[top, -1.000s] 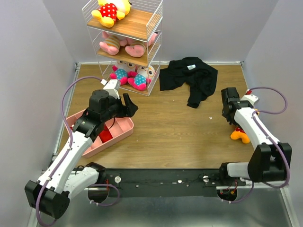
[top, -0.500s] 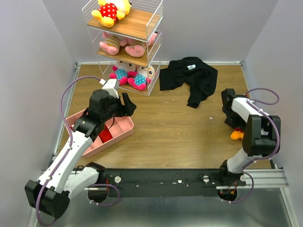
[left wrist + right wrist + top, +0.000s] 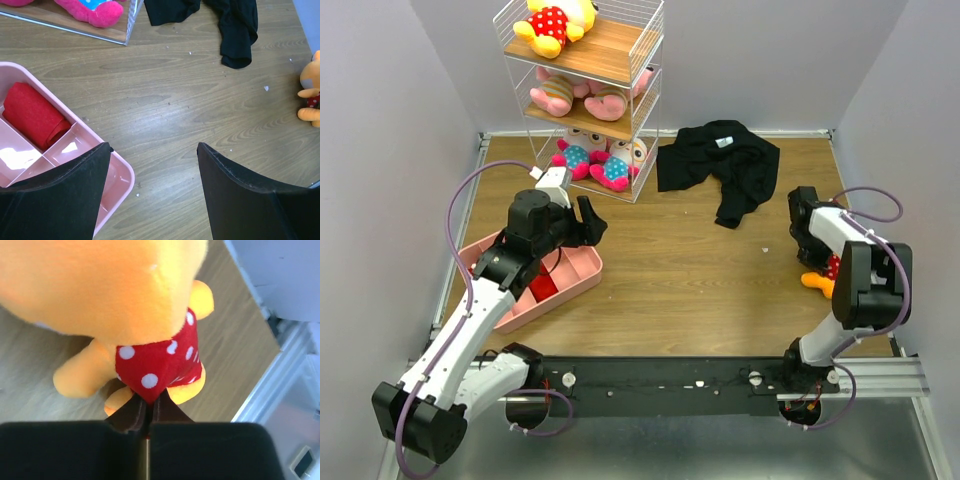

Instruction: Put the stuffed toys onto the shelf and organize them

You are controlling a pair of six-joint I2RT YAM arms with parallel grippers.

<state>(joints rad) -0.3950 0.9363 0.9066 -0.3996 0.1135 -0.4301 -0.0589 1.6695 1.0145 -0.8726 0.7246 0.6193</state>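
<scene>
A yellow stuffed toy [image 3: 823,279] in a red polka-dot outfit [image 3: 160,365] lies on the floor at the right. My right gripper [image 3: 148,405] is shut on a fold of that red outfit, and the toy's yellow head [image 3: 100,285] fills the right wrist view. The shelf [image 3: 615,52] stands at the back left. It holds another yellow toy [image 3: 552,20] on top, pink toys [image 3: 578,95] in the middle and white-faced toys [image 3: 602,160] at the bottom. My left gripper [image 3: 152,147] hangs open and empty over the wood, near the pink tray [image 3: 120,172].
A black garment [image 3: 725,165] lies crumpled at the back centre. The pink tray [image 3: 582,270] at the left holds a rolled red cloth [image 3: 35,117]. The right wall and the metal table edge [image 3: 280,390] run close beside the held toy.
My right gripper has gone from open to shut on the yellow toy's red outfit, and the right arm folded in over the toy. The left arm stayed put.
</scene>
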